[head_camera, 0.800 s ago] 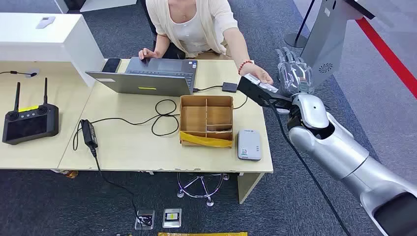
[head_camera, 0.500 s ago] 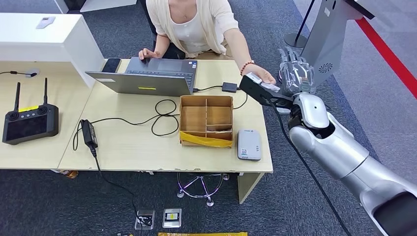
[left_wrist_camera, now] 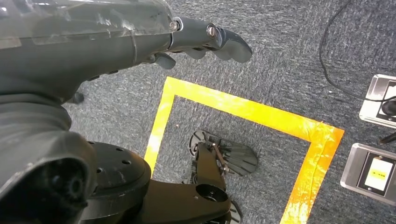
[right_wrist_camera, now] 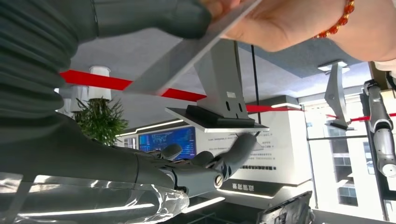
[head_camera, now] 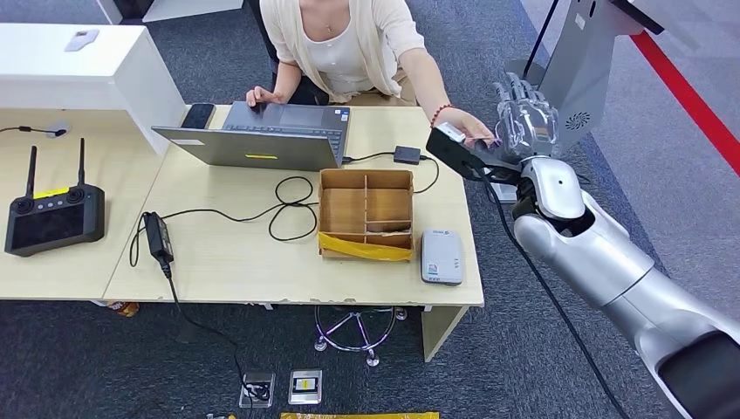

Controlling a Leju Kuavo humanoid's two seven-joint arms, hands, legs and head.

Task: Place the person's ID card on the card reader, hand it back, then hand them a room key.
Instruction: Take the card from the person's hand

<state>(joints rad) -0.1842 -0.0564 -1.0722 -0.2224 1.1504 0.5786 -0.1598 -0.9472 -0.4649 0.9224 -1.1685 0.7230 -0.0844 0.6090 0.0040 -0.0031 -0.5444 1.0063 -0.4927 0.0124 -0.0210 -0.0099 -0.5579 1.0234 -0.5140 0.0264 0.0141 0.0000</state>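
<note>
Head view: right hand [head_camera: 524, 129] is reaching beside the person's hand [head_camera: 471, 129]; card hard to make out. Left wrist view: left hand [left_wrist_camera: 205, 39] is hanging with fingers apart, empty. Right wrist view: the thumb is touching the ID card [right_wrist_camera: 187, 51]; grip cannot be told

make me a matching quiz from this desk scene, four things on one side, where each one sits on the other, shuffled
Things:
1. card reader
2. cardboard box
3. laptop
4. black remote

Places:
A. left table, near its front edge
B. in front of the person
C. front right corner of the table
D. middle of the table, between laptop and front edge

Pairs: 1-C, 2-D, 3-B, 4-A
</note>
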